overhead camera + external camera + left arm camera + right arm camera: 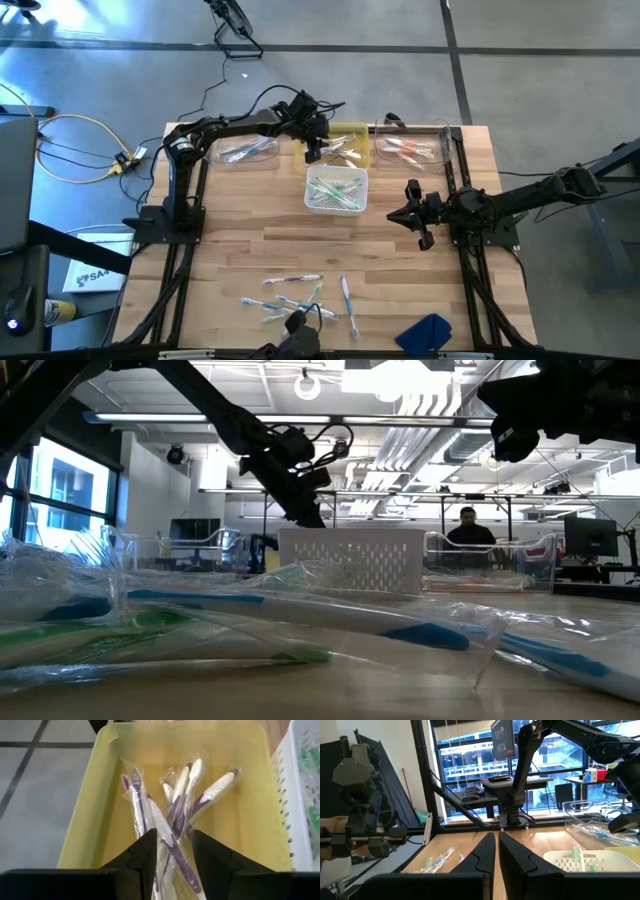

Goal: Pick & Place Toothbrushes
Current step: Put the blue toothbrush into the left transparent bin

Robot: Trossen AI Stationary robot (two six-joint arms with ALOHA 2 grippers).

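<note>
**Sorting under way, a handful of brushes left**

The left gripper [172, 857] hangs over the yellow bin [349, 146], its fingers parted around a wrapped purple toothbrush [170, 837] that rests on the pile there; whether it grips or has let go cannot be told. The white basket [336, 190] and two clear trays [415, 148] already hold brushes. Loose toothbrushes [300, 295] wait at the table's near edge. The right gripper [414, 214] idles, closed and empty. No readable labels.
</note>
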